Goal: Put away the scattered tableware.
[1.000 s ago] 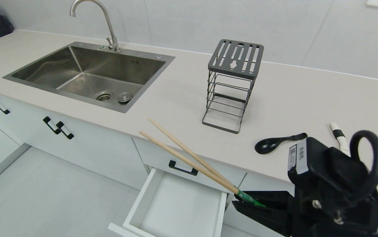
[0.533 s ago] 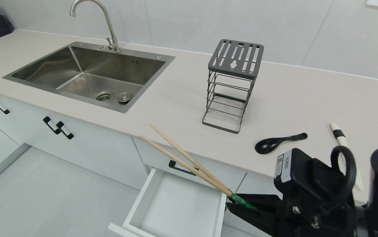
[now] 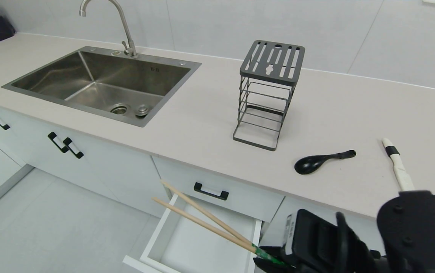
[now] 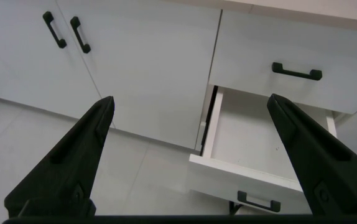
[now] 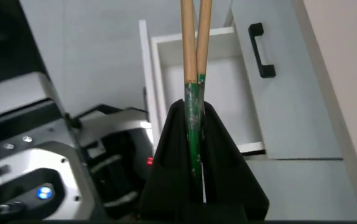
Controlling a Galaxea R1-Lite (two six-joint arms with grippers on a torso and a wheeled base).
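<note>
right gripper: sat low in front of the cabinets, just beside the open drawer's right wall. Its fingers were clamped tight on the green ends of the chopsticks, as the right wrist view also showed.
chopsticks: were held as a pair by their green ends and slanted up and toward the robot's left across the drawer opening. They touched at the grip and spread into a narrow V, with the bare wooden tips apart near the drawer's left wall. They seemed to hang above the drawer floor rather than rest on it, though the head view left that uncertain.
left gripper: hung before the cabinet fronts with its two dark fingers spread wide and nothing between them.
drawer: was pulled out below the counter, its white inside bare. The left wrist view showed its front edge.
upper drawer: was closed just above the open one and had a black handle.
spoon: was black and lay flat on the counter to the right of the rack, its bowl toward the rack and its handle pointing away.
white tool: lay on the counter to the right of the spoon and had a black band. Its near end was hidden behind the right arm.
rack: was a dark wire stand, upright on the counter between sink and spoon.
sink: was steel, set into the counter at the left, with a tap behind it.
counter: was pale and ran along the tiled wall.
</note>
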